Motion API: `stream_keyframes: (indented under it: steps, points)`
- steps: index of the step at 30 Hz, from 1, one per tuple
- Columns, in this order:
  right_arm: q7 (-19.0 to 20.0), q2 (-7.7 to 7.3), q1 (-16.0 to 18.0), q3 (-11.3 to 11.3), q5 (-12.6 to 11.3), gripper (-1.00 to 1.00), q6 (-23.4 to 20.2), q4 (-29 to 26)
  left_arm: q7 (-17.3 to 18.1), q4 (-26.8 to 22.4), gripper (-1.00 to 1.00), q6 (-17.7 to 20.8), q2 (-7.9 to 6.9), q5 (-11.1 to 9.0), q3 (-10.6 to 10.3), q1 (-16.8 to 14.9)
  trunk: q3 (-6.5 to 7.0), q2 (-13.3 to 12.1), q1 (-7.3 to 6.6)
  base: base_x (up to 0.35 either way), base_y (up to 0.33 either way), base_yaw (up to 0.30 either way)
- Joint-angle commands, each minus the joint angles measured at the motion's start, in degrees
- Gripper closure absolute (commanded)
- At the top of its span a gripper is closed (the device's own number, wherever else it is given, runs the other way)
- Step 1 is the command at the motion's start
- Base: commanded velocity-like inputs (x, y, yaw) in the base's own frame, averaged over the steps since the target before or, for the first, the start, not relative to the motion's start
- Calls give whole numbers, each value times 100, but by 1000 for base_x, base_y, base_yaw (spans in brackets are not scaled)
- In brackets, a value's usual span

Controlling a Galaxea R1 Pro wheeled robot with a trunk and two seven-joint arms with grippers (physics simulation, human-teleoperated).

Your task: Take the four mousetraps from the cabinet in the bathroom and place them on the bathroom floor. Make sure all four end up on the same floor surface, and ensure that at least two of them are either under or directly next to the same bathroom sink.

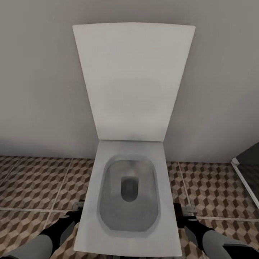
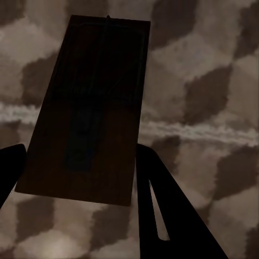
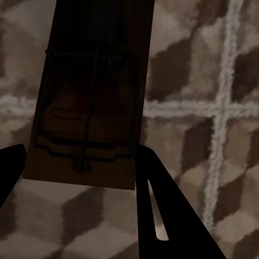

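Head view: the robot faces an open toilet on the tiled floor; the left pincer and right pincer flank the bowl, low, their grip unclear from here.

Left wrist view: the left pincer grips a mousetrap above the floor, the board between its fingers.

Right wrist view: the right pincer likewise clamps a second trap over tiles.

Risk: no sink is in sight. Releasing here would leave both traps beside the toilet, failing the sink condition, and an arm could knock the bowl when the base turns.
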State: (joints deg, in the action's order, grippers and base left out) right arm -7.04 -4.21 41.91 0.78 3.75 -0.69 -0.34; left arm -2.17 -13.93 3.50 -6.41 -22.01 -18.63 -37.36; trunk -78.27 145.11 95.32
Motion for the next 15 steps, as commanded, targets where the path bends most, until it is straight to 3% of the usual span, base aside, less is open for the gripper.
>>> stream_keyframes:
  steps: [1,9,15]
  points:
    - [-13,0,2,10,30,100,-7,-1,-38,-15,100,28,-4,-32,-51,0,-4,1,-1,0,0,0]
    - [-11,-1,2,10,35,100,-6,0,-38,-13,100,11,-5,-31,-54,0,-4,1,-1,0,0,0]
    - [-11,-1,2,10,38,100,-9,0,-38,-5,100,17,-8,-28,-60,0,-136,9,14,0,0,0]
